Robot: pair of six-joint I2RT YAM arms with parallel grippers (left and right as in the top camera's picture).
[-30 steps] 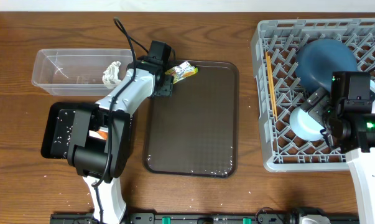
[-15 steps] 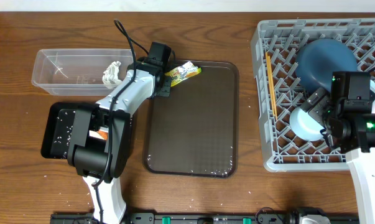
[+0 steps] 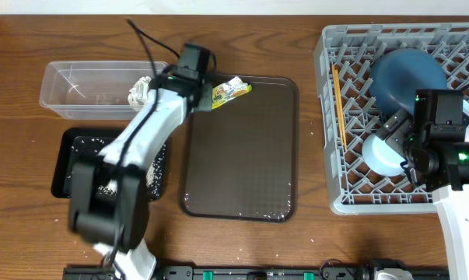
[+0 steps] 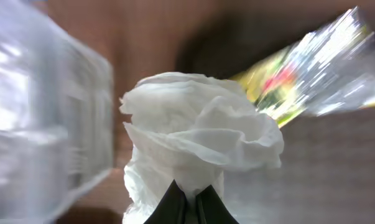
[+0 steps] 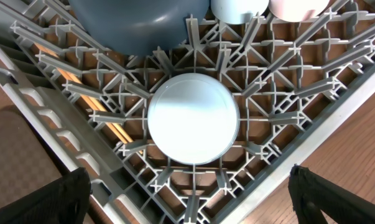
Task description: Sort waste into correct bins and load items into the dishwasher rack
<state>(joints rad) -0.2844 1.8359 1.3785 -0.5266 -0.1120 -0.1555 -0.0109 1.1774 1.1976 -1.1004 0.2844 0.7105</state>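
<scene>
The left gripper (image 4: 188, 200) has its dark fingertips pinched together on a crumpled white tissue (image 4: 199, 137). The tissue is sharp in the wrist view, while everything behind it is smeared. To its left is the clear tub (image 4: 44, 124), and behind it to the right is the yellow-green snack wrapper (image 4: 299, 68). From overhead the held tissue is hidden under the arm. The wrapper lies at the far left corner of the brown tray (image 3: 242, 171), and another white crumple (image 3: 139, 92) sits in the tub's right end. The black tray (image 3: 63, 167), speckled with rice grains (image 3: 152, 165), lies just in front of the tub.

The right gripper (image 5: 190, 180) is spread wide above an upturned white cup (image 5: 193, 118) in the grey rack (image 5: 50, 112). The dark blue plate (image 5: 137, 25) and the chopsticks (image 3: 339, 101) are in the rack too.

Everything rests on a brown wood-grain table (image 3: 312, 241) with a pale strip (image 3: 218, 6) along its far edge.

Compared with half a second earlier, the left arm is now blurred. Its lower links have swung left across the black tray, and its wrist sits slightly nearer the far edge. The wrapper, the white crumple and the right arm are unchanged.
</scene>
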